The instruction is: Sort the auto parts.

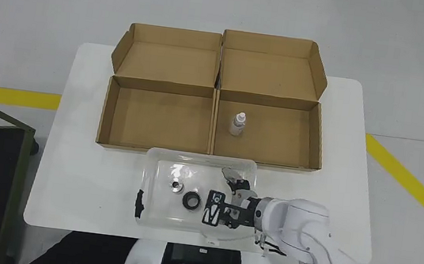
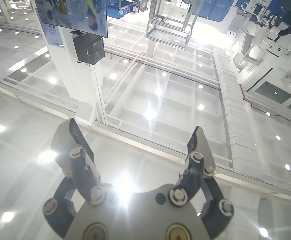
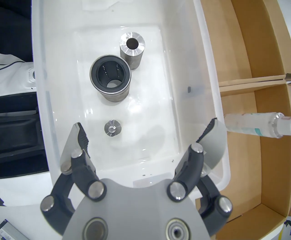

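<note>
Three metal parts lie in the translucent plastic bin [image 1: 201,156] at the near edge of the white table [image 1: 81,156]:

- A large bearing [image 3: 110,78] with a black inner bore stands on end near the middle of the bin floor.
- A smaller metal sleeve [image 3: 132,53] stands on end just beside the bearing.
- A small ridged disc [image 3: 112,128] lies apart from both, closer to the right gripper.

The right gripper [image 3: 145,122] hangs over the right end of the bin with its jaws spread wide and nothing between them. One finger is above the bin floor near the disc. The other is at the bin's rim on the side toward the boxes. No finger touches a part.

The left gripper [image 2: 134,125] points up at the ceiling – jaws wide apart, holding nothing.

Two open cardboard boxes stand side by side behind the bin, walls touching and lids folded back. The left box [image 1: 158,117] holds nothing. The right box [image 1: 283,137] holds a small white bottle [image 1: 238,123] near the shared wall.
</note>
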You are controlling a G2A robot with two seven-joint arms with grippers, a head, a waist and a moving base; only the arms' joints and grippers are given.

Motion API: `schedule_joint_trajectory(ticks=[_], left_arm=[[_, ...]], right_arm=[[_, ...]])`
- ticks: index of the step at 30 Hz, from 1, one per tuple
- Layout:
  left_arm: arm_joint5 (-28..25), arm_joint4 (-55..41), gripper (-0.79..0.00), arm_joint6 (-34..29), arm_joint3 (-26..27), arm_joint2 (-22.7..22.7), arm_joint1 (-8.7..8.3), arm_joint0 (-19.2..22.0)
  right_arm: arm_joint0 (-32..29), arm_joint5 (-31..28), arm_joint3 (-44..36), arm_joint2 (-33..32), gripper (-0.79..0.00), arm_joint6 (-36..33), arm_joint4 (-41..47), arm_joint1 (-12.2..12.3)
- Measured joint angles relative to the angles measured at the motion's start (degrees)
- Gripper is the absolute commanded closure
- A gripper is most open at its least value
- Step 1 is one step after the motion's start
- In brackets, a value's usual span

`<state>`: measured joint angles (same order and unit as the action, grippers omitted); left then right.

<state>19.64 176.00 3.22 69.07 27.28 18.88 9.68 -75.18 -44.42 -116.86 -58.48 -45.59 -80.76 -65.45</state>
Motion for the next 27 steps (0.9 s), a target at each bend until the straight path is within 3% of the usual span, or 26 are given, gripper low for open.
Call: schedule_joint_trajectory(ticks=[8,17,23,27], left_arm=[[0.0,0.0,-0.785,0.0,0.0,0.0,0.0,0.0],[0.0,0.0,-0.785,0.0,0.0,0.0,0.0,0.0],[0.0,0.0,-0.785,0.0,0.0,0.0,0.0,0.0],[0.0,0.0,-0.785,0.0,0.0,0.0,0.0,0.0]], right_arm=[[2.7,0.4,3.0,3.0,-0.683,-2.6,0.7,-0.3],[4.3,0.6,4.7,5.9,-0.542,-5.4,0.5,-0.6],[5.4,0.6,6.0,7.2,-0.388,-7.3,1.1,-0.7],[6.1,0.5,6.6,7.9,-0.348,-8.6,1.6,-0.8]])
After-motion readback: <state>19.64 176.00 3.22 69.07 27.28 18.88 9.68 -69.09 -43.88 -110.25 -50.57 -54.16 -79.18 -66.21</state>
